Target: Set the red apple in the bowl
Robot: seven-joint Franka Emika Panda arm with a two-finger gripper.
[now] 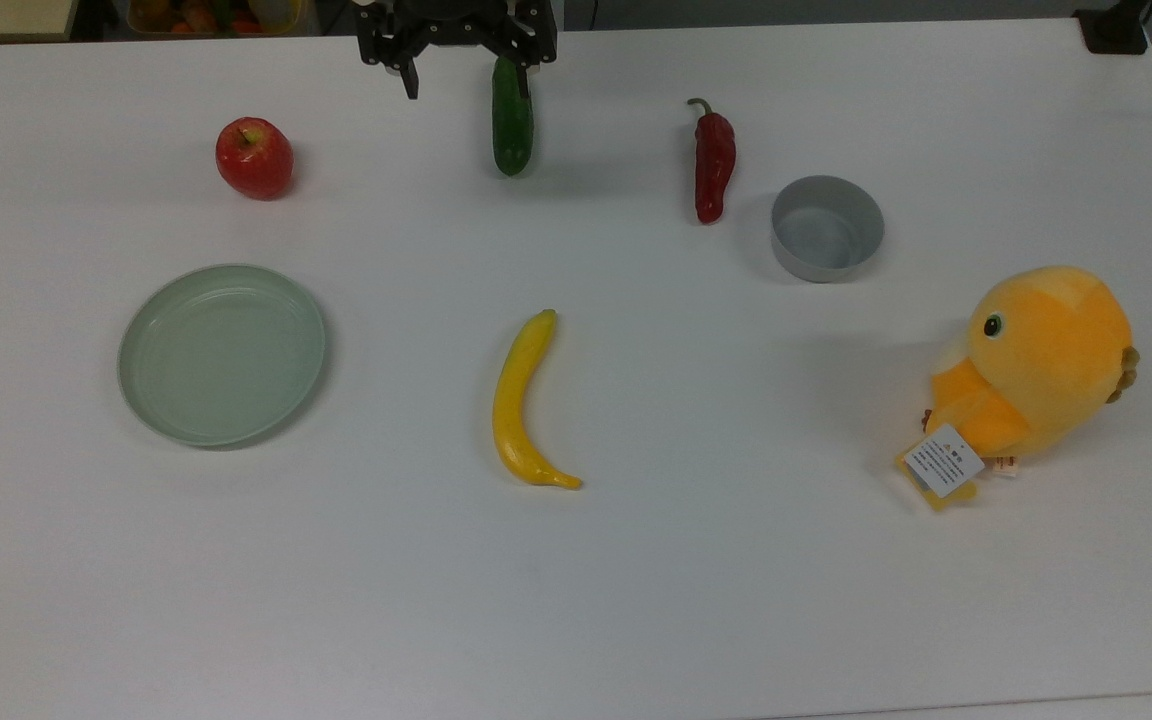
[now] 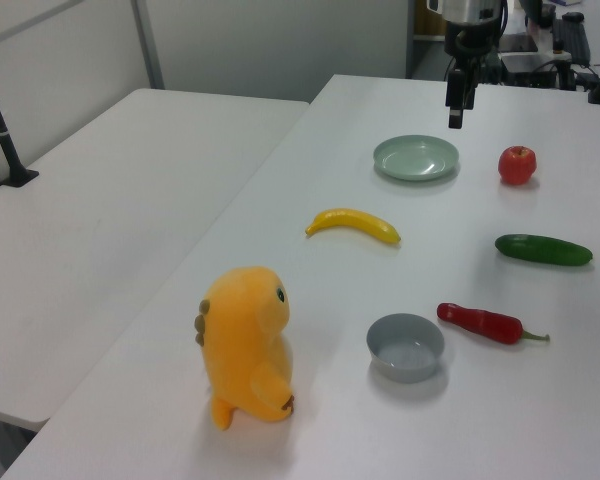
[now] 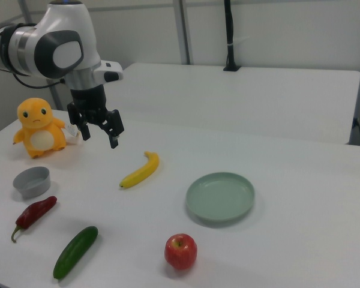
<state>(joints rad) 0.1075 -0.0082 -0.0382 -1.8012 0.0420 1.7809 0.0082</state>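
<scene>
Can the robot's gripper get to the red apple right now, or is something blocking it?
Probably yes. The gripper hangs open above the table, holding nothing. The red apple sits alone on bare table, with the plate and cucumber well apart from it, so nothing stands in the way.

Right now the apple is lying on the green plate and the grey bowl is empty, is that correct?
Not quite: the apple is not on the plate. In the top view it sits on the bare table, apart from the plate, which holds nothing. The bowl is indeed empty.
</scene>
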